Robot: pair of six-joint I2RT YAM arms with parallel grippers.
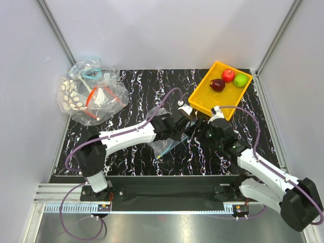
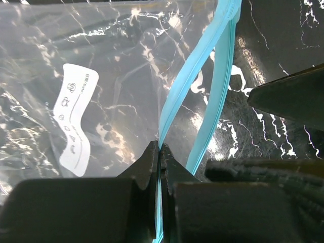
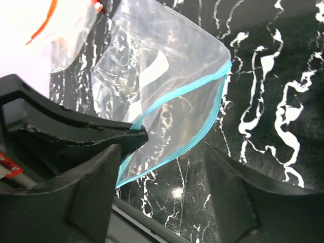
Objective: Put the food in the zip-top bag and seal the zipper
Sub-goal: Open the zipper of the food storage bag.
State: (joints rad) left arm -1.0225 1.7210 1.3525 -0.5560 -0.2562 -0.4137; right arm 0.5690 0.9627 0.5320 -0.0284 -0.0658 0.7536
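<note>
I have the zip-top bag at the middle of the table, partly under my left arm. Its mouth faces the near right. The zipper runs on a diagonal from near left to far right in the top view, and the bag's body lies back toward the far left.

The mouth is parted. In the left wrist view the two teal lips split into a narrow V. My left tool is pinched tight on one lip only, and the other lip hangs free beside it. My right tool is spread wide, holding nothing, with the mouth between and beyond its fingers.

Bare marble shows near the bag and between it and the heap of other bags at the far left corner. How many bags are in that heap I cannot tell.

One yellow tray sits at the far right corner, close to the wall. It holds all three fruits: one maroon fruit, one red fruit and one green fruit, bunched together and well apart from the bag.
</note>
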